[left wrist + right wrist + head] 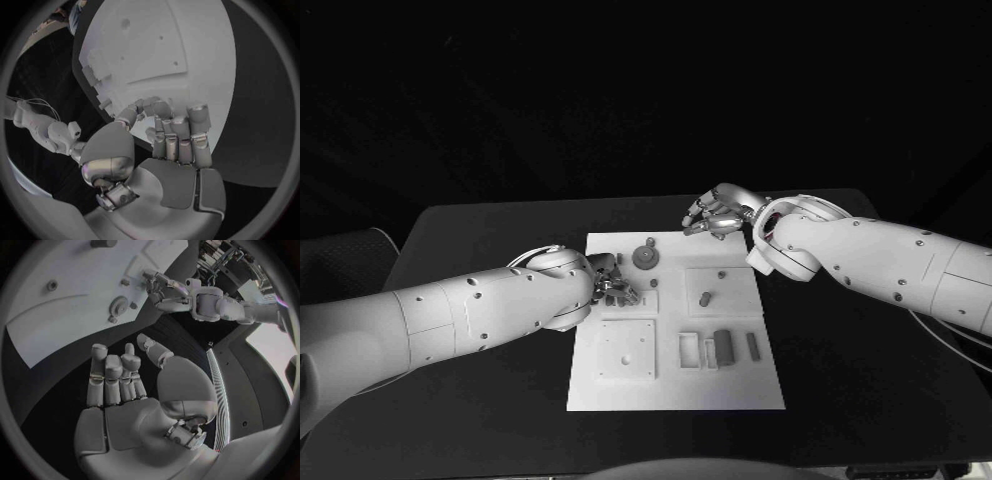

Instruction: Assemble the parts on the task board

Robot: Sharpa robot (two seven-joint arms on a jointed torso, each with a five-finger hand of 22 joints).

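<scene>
The white task board (pixel 733 385) lies in the middle of the table. My left hand (pixel 615 284) hovers over its left edge, thumb and fingertips (pixel 142 106) drawn together against the board (pixel 156 45). Whether they hold a part is hidden. A round toothed part (pixel 646 257) and a small peg (pixel 707 297) sit beyond and to the right of it. My right hand (pixel 718 213) hangs over the black table off the board's far right corner, palm (pixel 125 410) empty and thumb apart from the fingers. In the right wrist view my left hand (pixel 169 290) is touching the board (pixel 69 305) near the round part (pixel 119 305).
A square raised plate (pixel 627 348) occupies the board's near left. A rectangular frame (pixel 689 348) and two dark bars (pixel 723 347) lie at the near right. Black table (pixel 488 240) surrounds the board on all sides.
</scene>
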